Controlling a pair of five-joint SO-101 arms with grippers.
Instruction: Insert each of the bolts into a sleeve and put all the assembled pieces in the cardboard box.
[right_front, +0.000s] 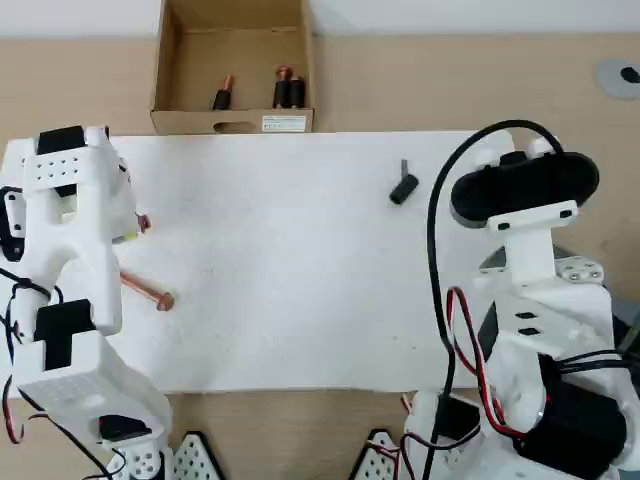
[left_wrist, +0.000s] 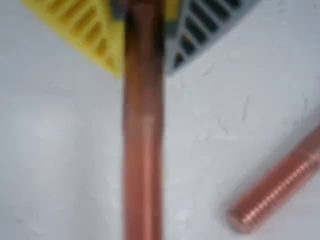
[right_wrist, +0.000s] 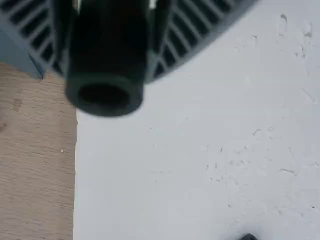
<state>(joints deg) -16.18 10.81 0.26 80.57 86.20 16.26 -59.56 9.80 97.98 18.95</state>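
while clamped on a bolt (left_wrist: 142, 125), left fingers (left_wrist: 85, 30); right fingers (right_wrist: 200, 25) tight around a sleeve (right_wrist: 105, 60); in the cardboard box (right_front: 165, 80), three assembled pieces (right_front: 222, 95)

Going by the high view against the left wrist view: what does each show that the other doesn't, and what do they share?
High view adds the cardboard box holding assembled pieces, and a loose sleeve. Left wrist view adds the left gripper shut on a bolt. Shared: a second bolt lying on the white mat.
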